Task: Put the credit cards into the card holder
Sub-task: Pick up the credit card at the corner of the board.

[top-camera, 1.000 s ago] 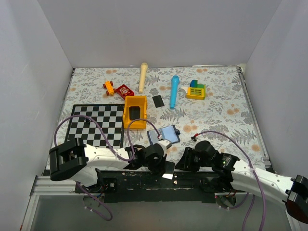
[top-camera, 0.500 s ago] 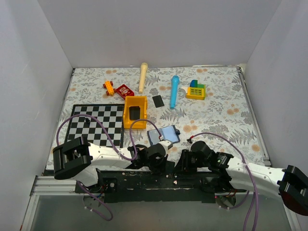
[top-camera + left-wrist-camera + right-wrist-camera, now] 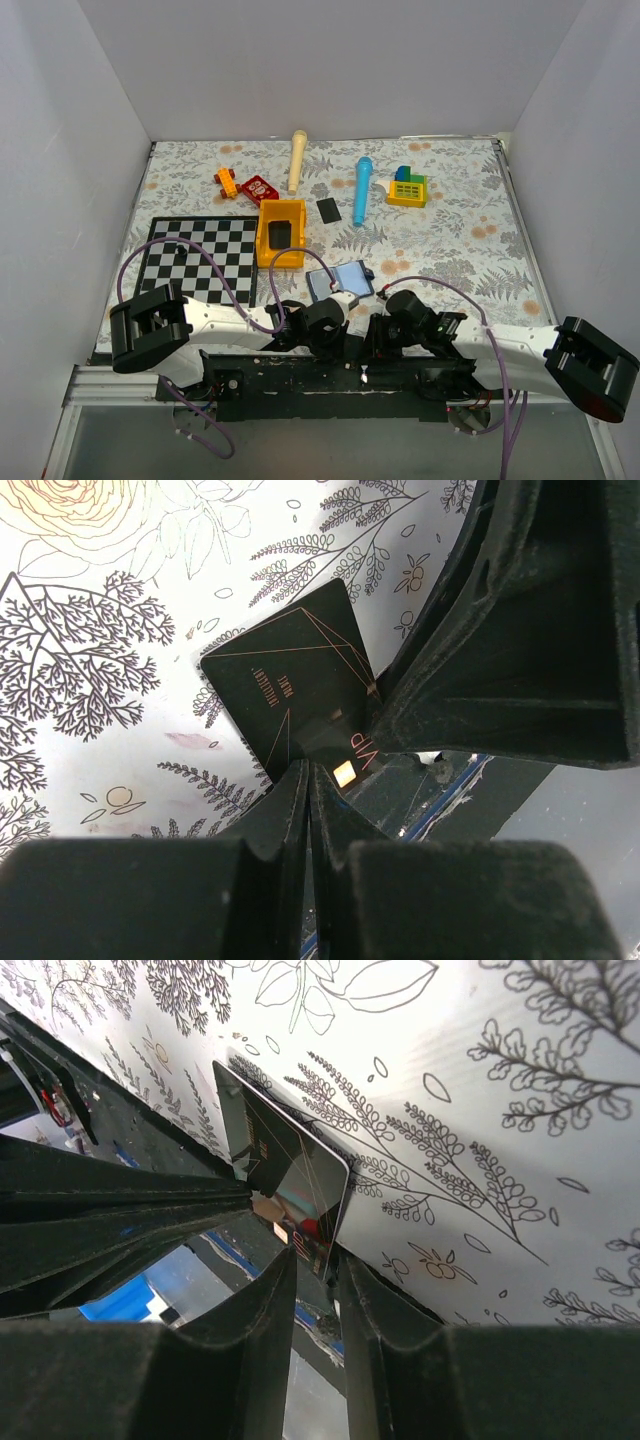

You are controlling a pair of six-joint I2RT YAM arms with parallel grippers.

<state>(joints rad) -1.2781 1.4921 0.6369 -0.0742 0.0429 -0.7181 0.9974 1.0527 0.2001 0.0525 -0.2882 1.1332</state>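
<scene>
The left fingers (image 3: pixel 300 802) pinch the credit card (image 3: pixel 290 680) by one corner. The right fingers (image 3: pixel 280 1292), narrowly apart, straddle its edge. It looks thin, stiff and probably slippery, so clamp the flat faces.

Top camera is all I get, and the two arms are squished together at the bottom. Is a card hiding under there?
Observer: Yes. The left wrist camera shows a black card with gold lines, one corner pinched in the shut left fingers.
Operator: And the right side?
Observer: The right wrist camera shows the right fingers on either side of the same card's edge. I can't tell whether they're squeezing it.
</scene>
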